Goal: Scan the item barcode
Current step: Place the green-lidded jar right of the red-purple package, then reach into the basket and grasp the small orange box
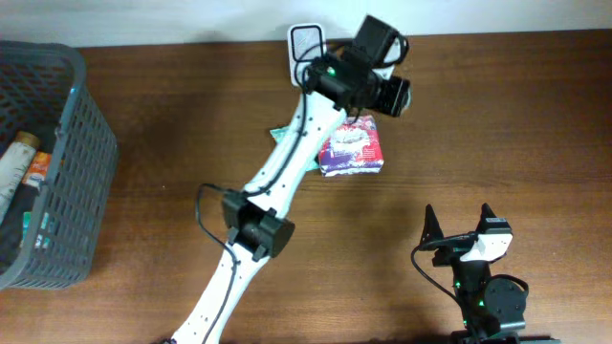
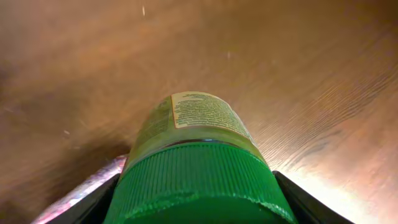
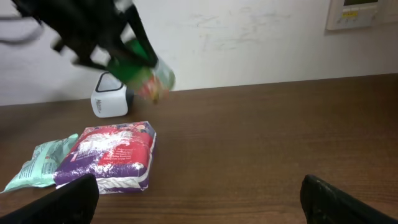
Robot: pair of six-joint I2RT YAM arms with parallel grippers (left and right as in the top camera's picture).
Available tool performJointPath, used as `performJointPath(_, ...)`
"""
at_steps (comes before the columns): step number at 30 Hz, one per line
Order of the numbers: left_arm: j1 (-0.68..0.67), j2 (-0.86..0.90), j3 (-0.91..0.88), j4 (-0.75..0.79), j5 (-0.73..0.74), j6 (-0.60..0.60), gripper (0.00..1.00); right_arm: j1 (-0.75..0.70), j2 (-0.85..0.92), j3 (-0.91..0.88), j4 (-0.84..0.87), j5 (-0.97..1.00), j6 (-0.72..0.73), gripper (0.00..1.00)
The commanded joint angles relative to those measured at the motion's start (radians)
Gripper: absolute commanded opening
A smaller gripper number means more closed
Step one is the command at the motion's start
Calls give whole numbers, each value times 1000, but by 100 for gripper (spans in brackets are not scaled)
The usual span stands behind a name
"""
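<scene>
Left claw (image 2: 198, 202): closed on the green cap of the bottle (image 2: 202, 118), one finger seen at each side of the cap.
Right claw (image 1: 458, 222): wide open, nothing held, parked near the front edge, well apart from the work.
Bottle: held off the table, tilted, body pointing away from the wrist; near the back edge, just right of the scanner (image 1: 305, 42) and above the far side of the purple pack (image 1: 352, 148).
Barcode: not found in any view; only a fine-print label is seen on the upper side.
Risk, slip: the grip is taken on a round ribbed cap alone, so the bottle could be turned or dropped if it is swung fast.
Risk, missed scan: if the code lies on a hidden side, it may never be shown to the scanner unless the wrist is rolled.
Risk, contact: the scanner is small and free-standing, so it could be knocked over if the bottle is brought in too close.
Risk, clutter: the purple pack and a teal packet (image 3: 34, 167) lie under the arm and could be dragged by a low pass.
Surface: a dark wood-grain table (image 1: 497, 115), glossy, with glare in the wrist view.
Room: a pale scuffed wall (image 3: 249, 43) behind; a wall panel (image 3: 364, 12) at upper right; a grey basket (image 1: 81, 143) with items at the far left.
</scene>
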Motion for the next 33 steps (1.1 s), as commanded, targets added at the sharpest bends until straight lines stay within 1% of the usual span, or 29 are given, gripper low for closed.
performJointPath(1, -32, 70, 8, 10, -3, 1, 66, 5, -6, -9, -3, 12, 2, 99)
performJointPath(4, -76, 138, 7, 33, -10, 1, 69, 5, -6, -9, -3, 12, 2, 99)
performJointPath(5, -81, 151, 5, 31, -45, 1, 73, 5, -6, -9, -3, 12, 2, 99)
performJointPath(6, -82, 158, 5, 28, -52, 1, 76, 5, -6, -9, -3, 12, 2, 99)
performJointPath(7, -82, 167, 5, 24, -52, 1, 76, 5, -6, -9, -3, 12, 2, 99)
performJointPath(11, -82, 168, 22, 13, -48, 2, 82, 5, -6, -9, -3, 12, 2, 99)
performJointPath(12, -64, 139, 97, -3, -43, 1, 82, 5, -6, -9, -3, 12, 2, 99)
performJointPath(13, -51, 109, 134, -9, -39, 1, 82, 5, -6, -9, -3, 12, 2, 99)
performJointPath(14, -29, 31, 132, -5, -17, 1, 82, 5, -6, -9, -3, 12, 2, 98)
performJointPath(15, -11, -31, 132, -7, 14, 2, 87, 5, -6, -9, -3, 12, 2, 99)
performJointPath(16, 24, -125, 132, -32, 39, 2, 88, 5, -6, -9, -3, 12, 2, 99)
performJointPath(18, 91, -246, 132, -103, 31, 2, 90, 5, -6, -9, -3, 12, 2, 99)
performJointPath(20, 217, -377, 132, -217, -63, 2, 96, 5, -6, -9, -3, 12, 2, 99)
performJointPath(21, 290, -429, 132, -273, -82, 2, 99, 5, -6, -9, -3, 12, 2, 99)
performJointPath(24, 498, -531, 131, -435, -82, 3, 99, 5, -6, -9, -3, 12, 2, 99)
performJointPath(25, 564, -547, 131, -474, -82, 23, 99, 5, -6, -9, -3, 12, 2, 99)
performJointPath(26, 624, -557, 130, -474, -82, 39, 99, 5, -6, -9, -3, 12, 2, 99)
performJointPath(30, 846, -568, 130, -474, -77, 39, 99, 5, -6, -9, -3, 12, 2, 99)
performJointPath(31, 892, -576, 129, -474, -45, 39, 99, 5, -6, -9, -3, 12, 2, 99)
performJointPath(33, 941, -602, 126, -474, -33, 39, 99, 5, -6, -9, -3, 12, 2, 99)
